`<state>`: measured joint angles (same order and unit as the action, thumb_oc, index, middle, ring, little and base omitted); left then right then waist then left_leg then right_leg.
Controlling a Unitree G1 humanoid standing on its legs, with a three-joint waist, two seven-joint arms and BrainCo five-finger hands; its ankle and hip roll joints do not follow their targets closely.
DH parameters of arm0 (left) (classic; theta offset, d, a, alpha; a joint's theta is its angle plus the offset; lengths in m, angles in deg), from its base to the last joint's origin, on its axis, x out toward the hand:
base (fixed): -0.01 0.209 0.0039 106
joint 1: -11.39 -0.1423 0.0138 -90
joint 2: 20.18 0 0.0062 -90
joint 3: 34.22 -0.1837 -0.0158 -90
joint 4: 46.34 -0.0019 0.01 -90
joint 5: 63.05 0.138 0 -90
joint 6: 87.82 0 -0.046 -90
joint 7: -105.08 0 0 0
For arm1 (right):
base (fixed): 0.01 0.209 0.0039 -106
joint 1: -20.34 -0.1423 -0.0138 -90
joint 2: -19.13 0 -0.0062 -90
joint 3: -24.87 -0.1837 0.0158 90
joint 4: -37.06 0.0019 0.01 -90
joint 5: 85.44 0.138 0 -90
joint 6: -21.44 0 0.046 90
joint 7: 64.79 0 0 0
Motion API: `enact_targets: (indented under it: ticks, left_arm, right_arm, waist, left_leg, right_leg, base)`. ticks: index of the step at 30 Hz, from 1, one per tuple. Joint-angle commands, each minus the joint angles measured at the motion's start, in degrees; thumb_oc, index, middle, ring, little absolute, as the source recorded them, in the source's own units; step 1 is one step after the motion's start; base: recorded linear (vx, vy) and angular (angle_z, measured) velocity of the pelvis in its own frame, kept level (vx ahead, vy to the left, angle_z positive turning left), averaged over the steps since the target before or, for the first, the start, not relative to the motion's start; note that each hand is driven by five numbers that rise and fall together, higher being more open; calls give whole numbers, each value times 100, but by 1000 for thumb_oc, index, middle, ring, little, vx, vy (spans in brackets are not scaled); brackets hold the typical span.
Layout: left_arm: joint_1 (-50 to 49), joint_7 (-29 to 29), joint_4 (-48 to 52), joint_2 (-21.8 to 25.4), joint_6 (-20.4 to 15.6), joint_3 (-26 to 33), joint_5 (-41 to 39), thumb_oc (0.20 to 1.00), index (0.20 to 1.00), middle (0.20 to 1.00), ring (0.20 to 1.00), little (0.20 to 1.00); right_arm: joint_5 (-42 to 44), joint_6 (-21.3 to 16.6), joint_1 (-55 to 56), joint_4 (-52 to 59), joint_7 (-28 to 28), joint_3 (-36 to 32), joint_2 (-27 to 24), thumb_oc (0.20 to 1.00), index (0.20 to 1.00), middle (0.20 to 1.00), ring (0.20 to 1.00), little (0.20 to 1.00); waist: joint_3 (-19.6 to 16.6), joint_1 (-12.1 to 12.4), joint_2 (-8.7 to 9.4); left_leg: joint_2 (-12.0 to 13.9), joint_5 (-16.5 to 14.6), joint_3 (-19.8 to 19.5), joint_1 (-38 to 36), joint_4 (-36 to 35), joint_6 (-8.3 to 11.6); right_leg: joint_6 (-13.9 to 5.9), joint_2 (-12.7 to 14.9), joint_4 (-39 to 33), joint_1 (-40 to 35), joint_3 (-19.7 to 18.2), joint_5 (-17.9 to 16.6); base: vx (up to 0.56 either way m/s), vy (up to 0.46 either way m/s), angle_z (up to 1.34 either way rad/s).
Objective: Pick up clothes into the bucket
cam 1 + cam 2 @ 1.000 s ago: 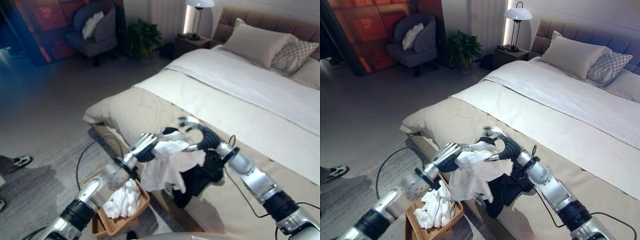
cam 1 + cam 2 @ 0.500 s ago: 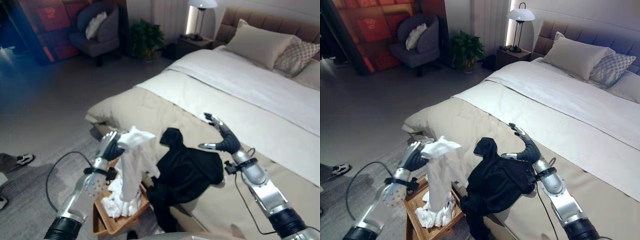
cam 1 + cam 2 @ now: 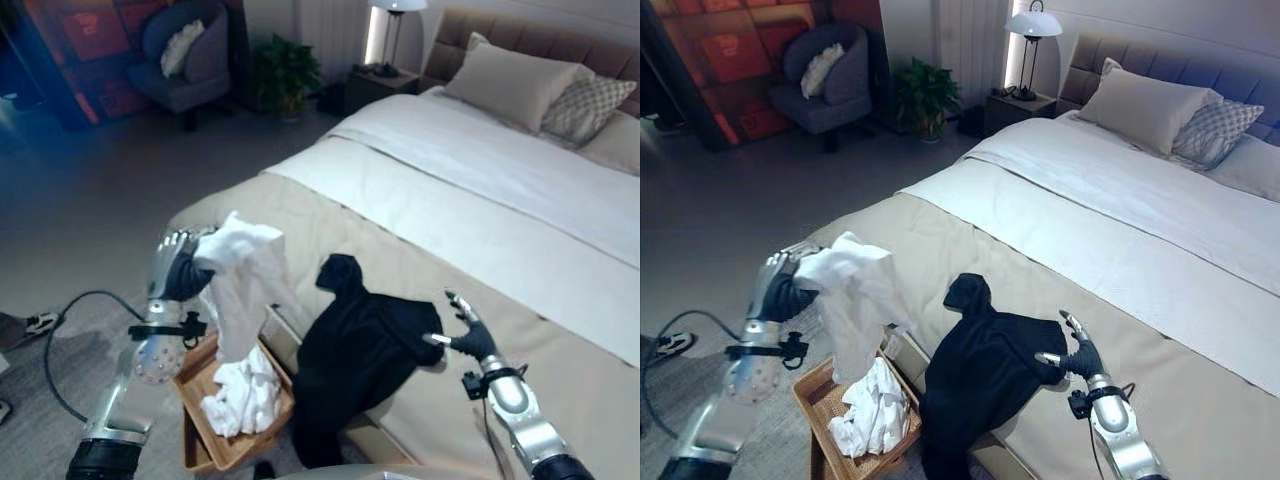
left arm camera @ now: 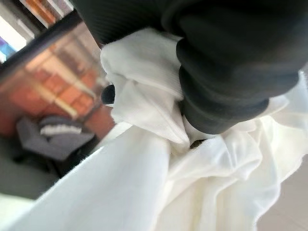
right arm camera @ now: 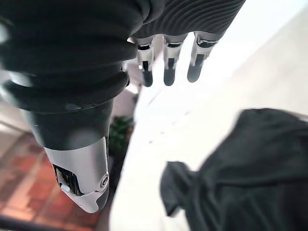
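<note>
Above the basket (image 3: 200, 440), the left hand (image 3: 180, 272) is gripping a white shirt (image 3: 243, 280); the black garment (image 3: 360, 350) is lying unpicked beside the slack-fingered right hand (image 3: 465, 335).

Bucket (image 3: 205, 445) on floor at bed (image 3: 420, 215) foot corner, part full w/ white clothes (image 3: 243, 392); room left at its outer side. White garment (image 3: 243, 280) hangs from left hand (image 3: 180, 272) right over bucket opening, air around it free. Black garment (image 3: 360, 350) drapes over bed's foot edge just beside bucket, crowding that side. Right hand (image 3: 465, 335), fingers spread, above bed by black garment; bed surface toward the pillows (image 3: 520, 85) clear.
</note>
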<state>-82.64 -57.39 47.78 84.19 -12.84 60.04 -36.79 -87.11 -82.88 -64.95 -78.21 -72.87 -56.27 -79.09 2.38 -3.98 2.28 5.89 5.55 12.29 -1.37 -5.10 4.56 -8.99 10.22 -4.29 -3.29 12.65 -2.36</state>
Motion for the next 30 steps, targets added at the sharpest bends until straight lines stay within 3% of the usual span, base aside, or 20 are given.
enact_targets:
  ticks: [1,10,17,22,23,24,26,30]
  left_arm:
    - [113,315,214,348,-21,508,119,200,200,200,200,200]
    - [-1010,190,122,79,-136,764,-226,200,200,200,200,200]
    - [-1030,244,-1267,-173,-123,235,-479,200,200,200,200,200]
    - [-286,738,-2200,-134,100,-229,-310,200,200,200,200,200]
    - [22,935,-2309,-40,126,-324,-317,200,200,200,200,200]
    - [59,949,-2336,-39,119,-336,-316,200,200,200,200,200]
    - [400,1139,-2259,76,128,-382,-352,200,200,200,200,200]
    - [737,1364,-2235,107,119,-404,-411,200,200,200,200,200]
  right_arm:
    - [-105,-76,-543,-35,-252,-158,93,1000,1000,1000,1000,1000]
    - [-90,26,-772,-1172,-799,-356,391,1000,1000,1000,1000,1000]
    - [89,-4,-931,-1384,-967,-373,426,1000,1000,1000,1000,1000]
    - [167,-133,-1061,-1143,-1221,-424,341,1000,1000,1000,1000,1000]
    - [201,-200,-1097,-1024,-1233,-403,274,1000,1000,1000,1000,1000]
    - [203,-202,-1114,-1029,-1232,-415,273,1000,1000,1000,1000,1000]
    - [263,-278,-1101,-856,-1143,-328,168,1000,1000,1000,1000,1000]
    - [149,-305,-1122,-958,-1119,-189,97,1000,1000,1000,1000,1000]
  waist:
    - [153,-19,231]
    - [271,197,261]
    - [344,292,332]
    - [874,262,440]
    - [1194,229,458]
    - [1196,230,459]
    - [1576,178,469]
    - [1691,104,428]
  left_leg:
    - [-98,-610,-28,-357,183,-88]
    - [-106,-624,-185,-260,259,-116]
    - [-89,-587,-293,-146,308,-103]
    - [-48,-500,-414,334,541,-107]
    - [-18,-484,-468,646,781,-136]
    - [-19,-498,-475,693,826,-138]
    - [8,-504,-558,1264,1267,-177]
    - [3,-615,-631,2074,1851,-202]
  right_leg:
    - [-266,312,294,520,-236,-630]
    - [-243,342,350,454,-74,-584]
    - [-229,339,449,477,39,-527]
    - [-204,348,781,920,110,-507]
    - [-169,392,1036,1246,74,-509]
    - [-166,401,1076,1289,71,-496]
    - [-100,491,1499,1841,6,-475]
    - [-52,579,1921,2512,-50,-378]
  base:
    - [0,0,0]
    - [0,5,4]
    - [-26,-5,17]
    - [-221,-13,10]
    - [-294,0,14]
    - [-293,18,13]
    - [-263,43,10]
    - [-202,62,7]
